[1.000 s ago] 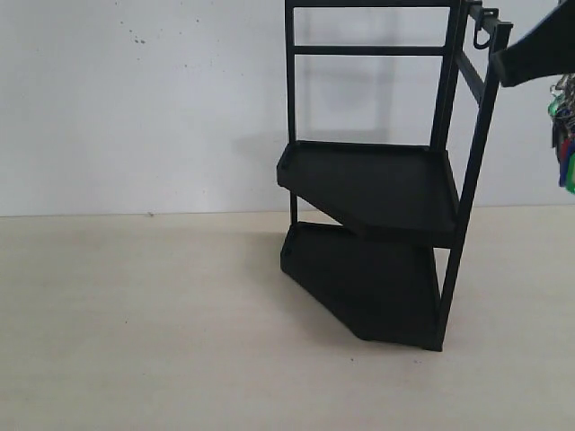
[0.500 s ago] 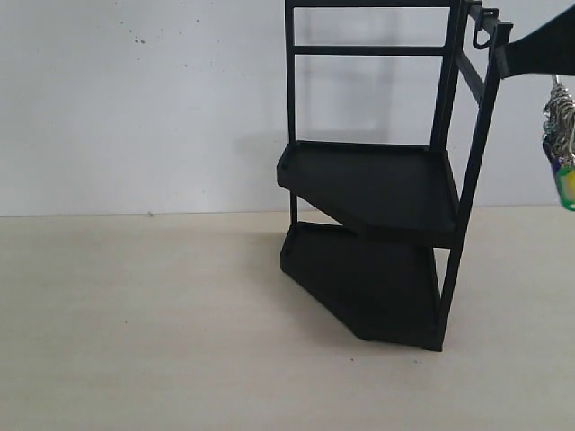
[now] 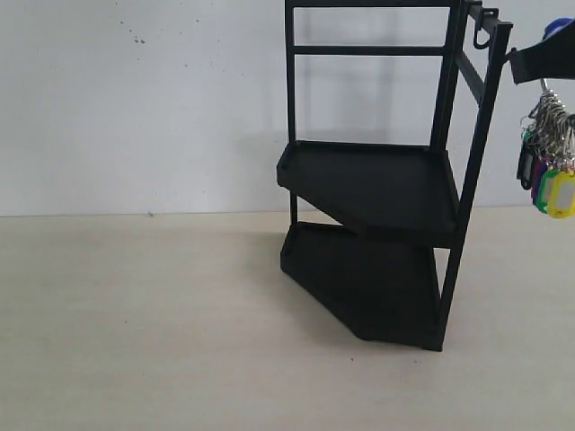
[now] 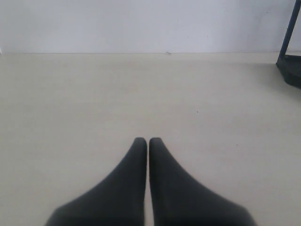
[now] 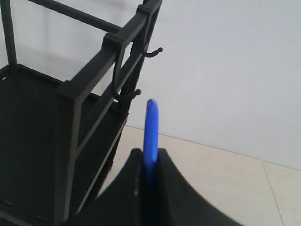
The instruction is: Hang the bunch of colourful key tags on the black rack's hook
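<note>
The black rack stands right of centre with two angular trays and thin uprights. Its small hooks sit at the top right corner; the right wrist view shows two hooks close ahead. My right gripper hangs high at the right edge, just right of that corner, shut on a blue tag of the colourful key tag bunch. The rest of the bunch dangles below on metal rings. My left gripper is shut and empty over bare table.
The rack's foot shows at the edge of the left wrist view. A pale tabletop spreads left of the rack, with a white wall behind.
The right gripper has drawn back slightly to the right while the dangling bunch has swung left into fuller view. The left gripper has stayed still and shut.
</note>
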